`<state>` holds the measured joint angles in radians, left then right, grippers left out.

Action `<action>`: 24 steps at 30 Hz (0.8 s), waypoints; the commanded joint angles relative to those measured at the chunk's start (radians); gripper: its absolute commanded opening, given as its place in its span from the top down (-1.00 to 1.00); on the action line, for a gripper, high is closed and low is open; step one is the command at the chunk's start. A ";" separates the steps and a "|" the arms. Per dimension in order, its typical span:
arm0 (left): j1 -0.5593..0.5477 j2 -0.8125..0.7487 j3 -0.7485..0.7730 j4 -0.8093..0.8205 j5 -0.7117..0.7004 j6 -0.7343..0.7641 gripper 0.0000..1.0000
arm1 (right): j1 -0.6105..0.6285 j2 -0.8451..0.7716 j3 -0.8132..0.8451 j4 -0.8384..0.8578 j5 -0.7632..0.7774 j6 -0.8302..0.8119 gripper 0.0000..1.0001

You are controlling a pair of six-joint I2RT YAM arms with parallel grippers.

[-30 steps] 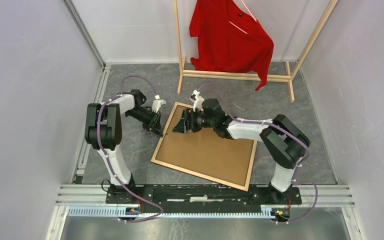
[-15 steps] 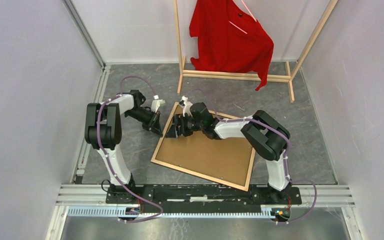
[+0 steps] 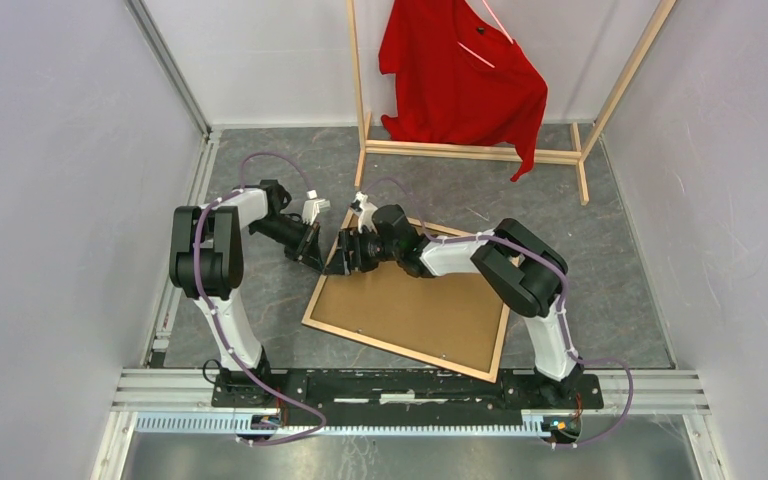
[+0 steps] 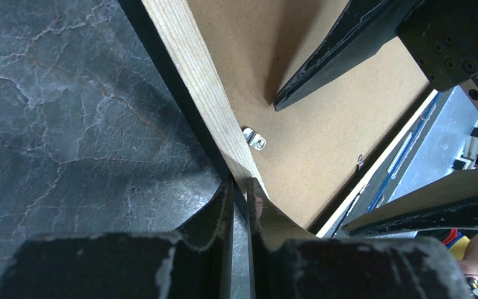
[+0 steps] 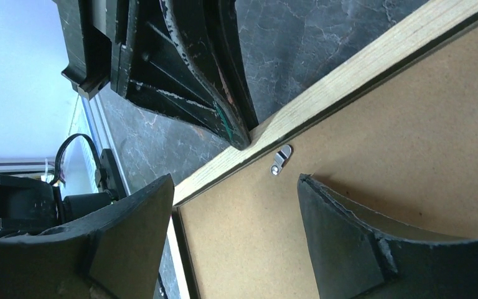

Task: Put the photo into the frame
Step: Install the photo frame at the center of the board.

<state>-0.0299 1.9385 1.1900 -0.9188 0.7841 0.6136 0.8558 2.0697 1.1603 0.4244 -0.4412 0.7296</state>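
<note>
Light-wood side up, showing the frame (image 3: 400, 351) lying face down and askew on the grey table (image 3: 280, 285), its brown backing board (image 3: 410, 310) filling the opening, so no photo showing anywhere. Pinching the left rail near the middle with the left gripper (image 4: 239, 184), fingers closed onto the wood, probably steadying the frame. Holding the right gripper (image 5: 235, 187) over the board, fingers wide apart and empty beside a small metal clip (image 5: 281, 160), likely lining up to turn it.

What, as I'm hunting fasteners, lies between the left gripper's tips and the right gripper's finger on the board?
A small metal clip, on the brown backing board just inside the frame rail; both wrist views show it.
</note>
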 commanded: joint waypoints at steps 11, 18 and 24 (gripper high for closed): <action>-0.015 0.024 -0.023 0.034 -0.002 0.016 0.73 | 0.011 0.064 0.078 0.025 -0.014 0.012 -0.57; -0.016 0.022 -0.021 0.029 -0.001 0.020 0.73 | 0.018 0.071 0.078 0.025 -0.017 0.020 -0.57; -0.016 0.022 -0.026 0.030 -0.005 0.025 0.70 | 0.026 0.073 0.078 0.025 -0.020 0.030 -0.56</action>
<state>-0.0299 1.9388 1.1896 -0.9188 0.7853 0.6140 0.8677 2.1239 1.2121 0.4511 -0.4519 0.7517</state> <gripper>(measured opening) 0.163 0.780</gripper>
